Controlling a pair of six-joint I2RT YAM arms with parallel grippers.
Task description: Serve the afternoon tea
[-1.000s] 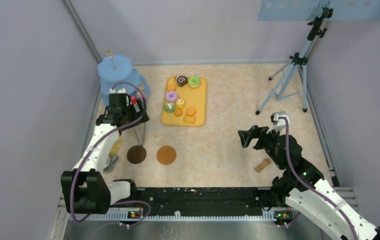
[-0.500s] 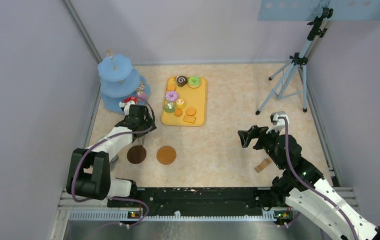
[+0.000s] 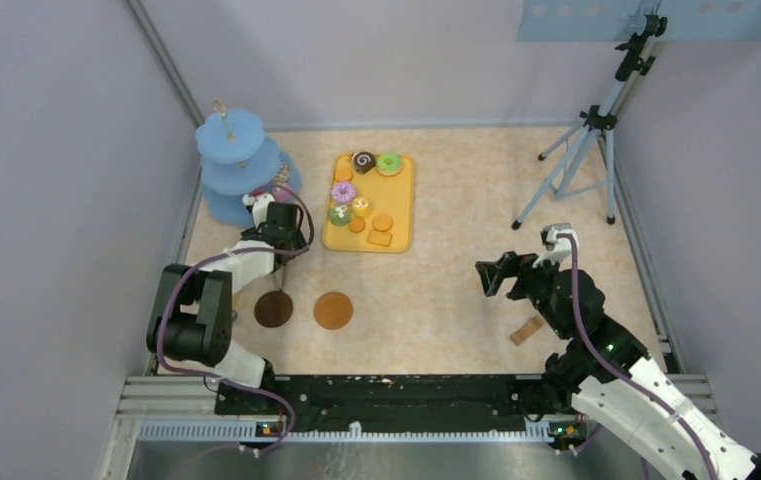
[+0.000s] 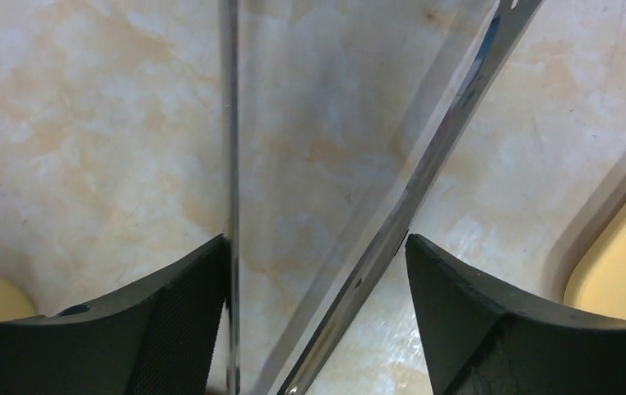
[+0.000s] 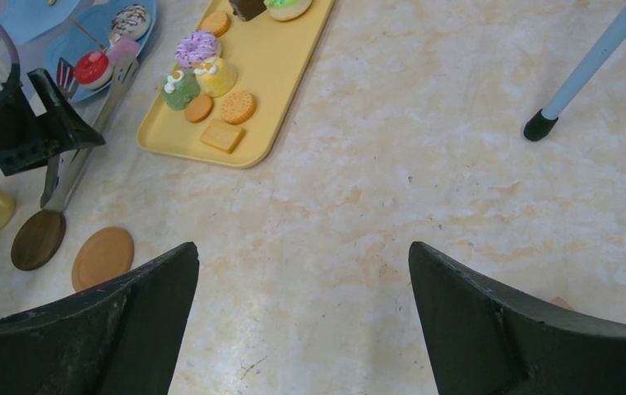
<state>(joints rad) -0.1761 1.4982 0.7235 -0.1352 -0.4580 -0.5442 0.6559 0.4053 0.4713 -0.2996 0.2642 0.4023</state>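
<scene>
The left gripper [image 4: 317,240] straddles the long metal tongs [image 4: 428,160] down at the table, a blade lying against each inner finger face, though I cannot tell whether it truly clamps them. The right gripper [image 5: 303,247] hangs spread wide and empty at the right of the overhead view. Further out, the toy doughnuts [image 3: 343,192] and orange biscuits [image 3: 383,222] sit on the yellow tray [image 3: 403,200] at upper centre, the two coasters [image 3: 274,309] lower left of it. These sweets look light, hard and glossy, so likely slippery, and each is best pinched gently across its sides.
</scene>
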